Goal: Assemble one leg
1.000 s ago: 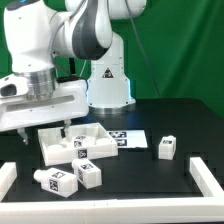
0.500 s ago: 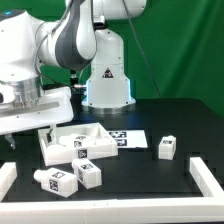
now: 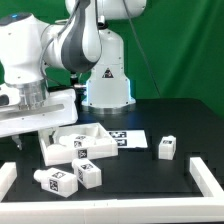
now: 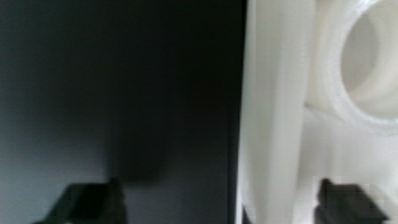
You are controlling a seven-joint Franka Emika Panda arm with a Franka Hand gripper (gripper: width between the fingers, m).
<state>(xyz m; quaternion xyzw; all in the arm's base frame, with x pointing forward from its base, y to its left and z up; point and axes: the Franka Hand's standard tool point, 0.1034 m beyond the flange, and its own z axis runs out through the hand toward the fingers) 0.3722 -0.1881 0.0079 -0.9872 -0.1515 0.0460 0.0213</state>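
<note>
On my black table (image 3: 175,125) the big white rimmed tray (image 3: 52,152) lies flat, with the marker board (image 3: 132,140) just beside it at three o'clock. White rails (image 3: 207,176) edge the table at four and eight o'clock, and a green curtain (image 3: 185,50) hangs at twelve.

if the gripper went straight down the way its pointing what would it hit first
Likely the white tray piece: its rim lies between the fingers of the open gripper, with bare black table beside it. Depth is unclear.
</note>
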